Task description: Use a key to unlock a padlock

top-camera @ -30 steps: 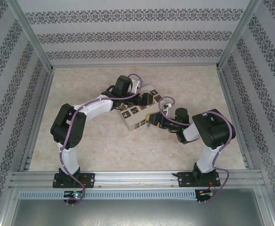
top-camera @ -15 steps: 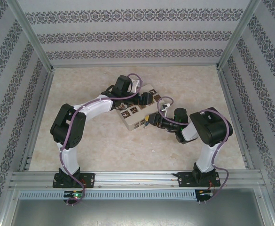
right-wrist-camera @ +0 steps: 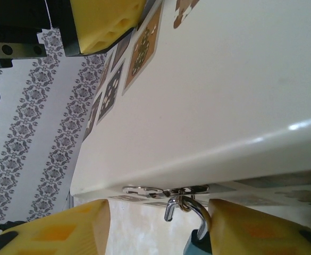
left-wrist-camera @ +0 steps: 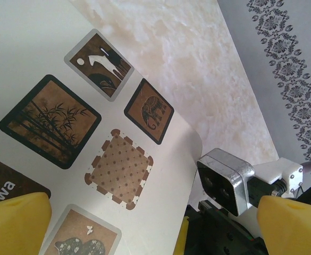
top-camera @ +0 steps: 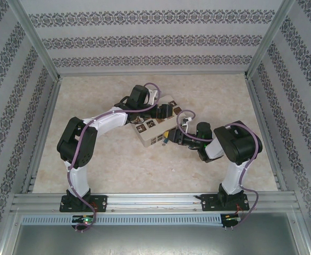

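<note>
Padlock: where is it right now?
In the right wrist view, the padlock hangs from the clasp on the box, bottom centre, between the right end effector's yellow fingers.

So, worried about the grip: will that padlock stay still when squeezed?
Probably not: the padlock hangs loosely by its thin hook from the latch on the box, so it likely swings. Its shiny metal looks slippery; small, so probably light.

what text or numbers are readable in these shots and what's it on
"owa": white letters, seemingly cut off at the picture's edge, on a dark brown tile of the cream box.
The other tiles carry pictures, no words; from the top view all are too small to read.
</note>
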